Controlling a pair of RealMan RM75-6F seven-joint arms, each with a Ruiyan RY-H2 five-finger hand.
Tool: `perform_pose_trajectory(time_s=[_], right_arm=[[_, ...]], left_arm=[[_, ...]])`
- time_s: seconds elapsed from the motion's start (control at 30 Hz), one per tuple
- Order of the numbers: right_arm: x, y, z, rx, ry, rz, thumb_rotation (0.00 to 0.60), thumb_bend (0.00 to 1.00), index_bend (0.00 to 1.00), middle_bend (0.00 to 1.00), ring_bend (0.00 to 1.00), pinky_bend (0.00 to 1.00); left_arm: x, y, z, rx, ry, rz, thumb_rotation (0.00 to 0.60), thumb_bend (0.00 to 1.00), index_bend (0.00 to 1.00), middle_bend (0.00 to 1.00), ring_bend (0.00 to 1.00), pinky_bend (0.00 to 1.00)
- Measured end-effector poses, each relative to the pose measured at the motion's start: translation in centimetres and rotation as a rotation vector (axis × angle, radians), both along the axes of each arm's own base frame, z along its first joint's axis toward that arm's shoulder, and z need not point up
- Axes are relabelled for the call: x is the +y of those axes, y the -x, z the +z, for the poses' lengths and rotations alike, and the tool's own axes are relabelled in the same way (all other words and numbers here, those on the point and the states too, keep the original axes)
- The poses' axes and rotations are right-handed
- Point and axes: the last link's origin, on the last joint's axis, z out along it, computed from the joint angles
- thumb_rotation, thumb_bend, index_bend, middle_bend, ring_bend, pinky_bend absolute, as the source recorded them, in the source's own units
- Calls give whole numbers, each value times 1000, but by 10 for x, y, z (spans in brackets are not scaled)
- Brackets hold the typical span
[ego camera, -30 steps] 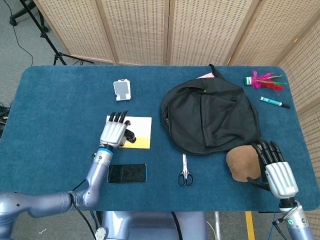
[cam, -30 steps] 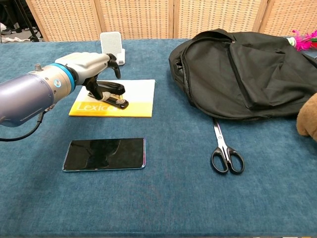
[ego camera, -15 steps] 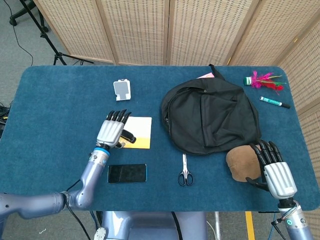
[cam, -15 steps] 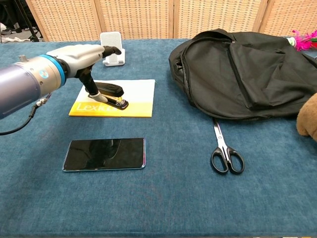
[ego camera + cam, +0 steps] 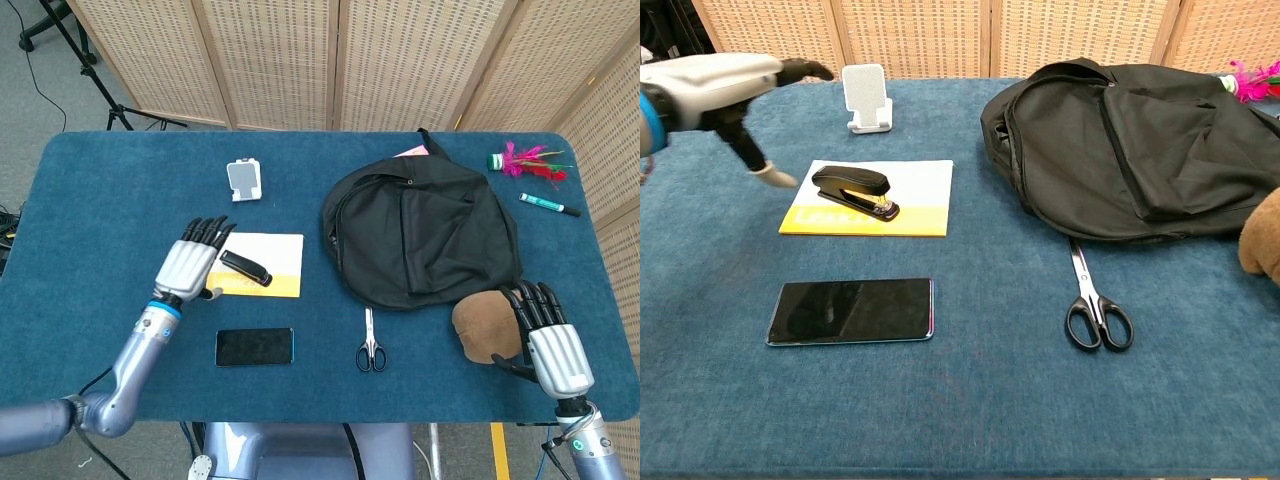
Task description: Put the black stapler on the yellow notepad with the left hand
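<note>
The black stapler (image 5: 246,267) (image 5: 854,190) lies on the yellow and white notepad (image 5: 280,255) (image 5: 912,200), nothing touching it. My left hand (image 5: 188,265) (image 5: 725,85) hovers just left of the notepad with its fingers spread and holds nothing. My right hand (image 5: 548,335) hovers by the front right edge of the table, fingers apart, over the edge of a brown object (image 5: 480,325); it holds nothing.
A black phone (image 5: 254,346) (image 5: 851,310) lies in front of the notepad. Scissors (image 5: 370,342) (image 5: 1096,300) lie at the front middle. A black backpack (image 5: 420,230) (image 5: 1120,140) fills the right centre. A small white stand (image 5: 244,180) (image 5: 867,95) is behind the notepad. A marker (image 5: 548,205) and feather toy (image 5: 525,162) sit far right.
My left hand let go of the stapler, opened and drew back to the left off the notepad. The stapler stays on the notepad. The right hand has not moved.
</note>
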Motion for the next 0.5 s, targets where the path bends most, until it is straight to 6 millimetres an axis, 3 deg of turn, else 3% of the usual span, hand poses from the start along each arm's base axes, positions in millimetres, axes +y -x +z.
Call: perform_pose_trajectory(time_s=[0.23,0.5], right_arm=[[0,0,1,-2,8,-3,600,105,0,0,0,0],[1,0,3,-2,20,-7,600,105,0,0,0,0]], left_arm=[[-39,52,39,177,24,29,600,0,0,0,0,0],[-94,89,58,204,-22,60,600,0,0,0,0,0]])
